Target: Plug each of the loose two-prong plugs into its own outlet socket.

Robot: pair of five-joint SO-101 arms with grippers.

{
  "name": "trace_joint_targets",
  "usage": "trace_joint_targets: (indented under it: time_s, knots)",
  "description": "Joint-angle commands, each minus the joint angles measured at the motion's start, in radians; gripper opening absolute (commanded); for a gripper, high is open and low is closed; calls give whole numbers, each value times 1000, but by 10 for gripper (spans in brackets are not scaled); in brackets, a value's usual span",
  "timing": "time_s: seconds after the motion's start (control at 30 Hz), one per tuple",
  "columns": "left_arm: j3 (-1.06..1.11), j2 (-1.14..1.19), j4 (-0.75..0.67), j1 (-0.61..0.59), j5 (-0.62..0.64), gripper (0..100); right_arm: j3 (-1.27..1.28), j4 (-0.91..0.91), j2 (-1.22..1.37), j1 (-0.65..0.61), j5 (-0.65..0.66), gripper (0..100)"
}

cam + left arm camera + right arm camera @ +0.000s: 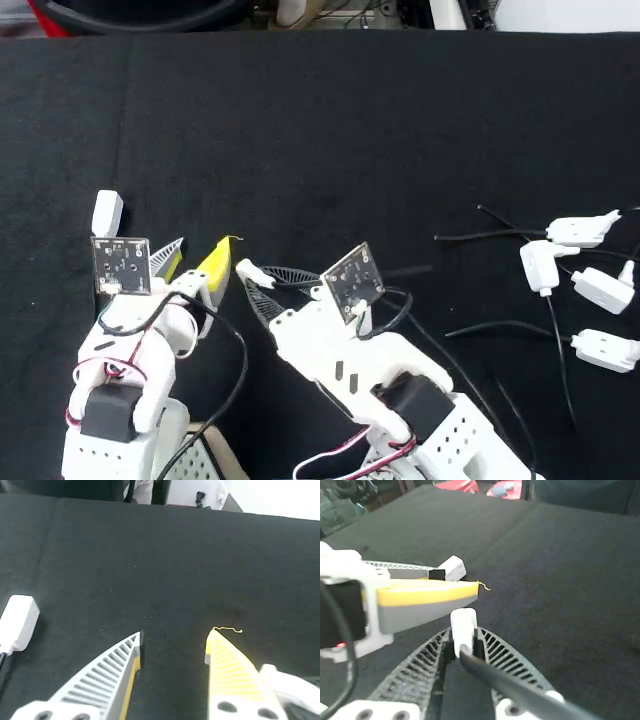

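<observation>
STATE: right gripper clamped on small white two-prong plug on a black cable, near centre of black cloth counter | left gripper half open, empty, just left of the plug | white rectangular block just beyond left arm | white plugs and adapters at right | ADVICE: probably a handover or regrip; square the prongs first, leave cable slack, release only once firmly held.

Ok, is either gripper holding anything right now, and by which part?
The right gripper holds a white plug by the sides of its body, its cord trailing back. The left gripper is open and empty.
</observation>
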Motion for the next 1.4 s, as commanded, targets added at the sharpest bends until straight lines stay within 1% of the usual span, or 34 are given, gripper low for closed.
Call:
trace_joint_targets:
  time_s: [0.0,0.33,0.47,0.6,0.73,0.8,0.93,1.07,1.2,1.27,1.37]
  knots:
    - [-36,-2,-5,-24,6,213,-25,-25,-13,12,-8,12]
    - [-44,-3,2,-21,8,213,-22,-25,-4,12,-6,12]
    - [-71,-3,46,-12,77,213,-22,-25,-2,11,-5,12]
    - [-81,-3,48,-12,91,213,-21,-23,-2,8,15,12]
    - [-77,-3,48,48,89,213,-21,-20,-2,6,18,12]
    - [-82,-3,41,59,89,213,-19,-9,-2,6,20,12]
    - [-64,-3,-34,64,92,213,-18,-9,-2,-2,20,12]
    - [-53,-3,-54,85,95,213,1,-15,-2,-48,21,12]
    - [-50,-3,-48,119,89,213,4,-17,-2,-51,21,12]
    - [-59,-3,-54,105,89,213,4,-17,-2,-52,21,12]
    - [-88,-3,-61,16,95,213,4,-17,-2,-52,21,12]
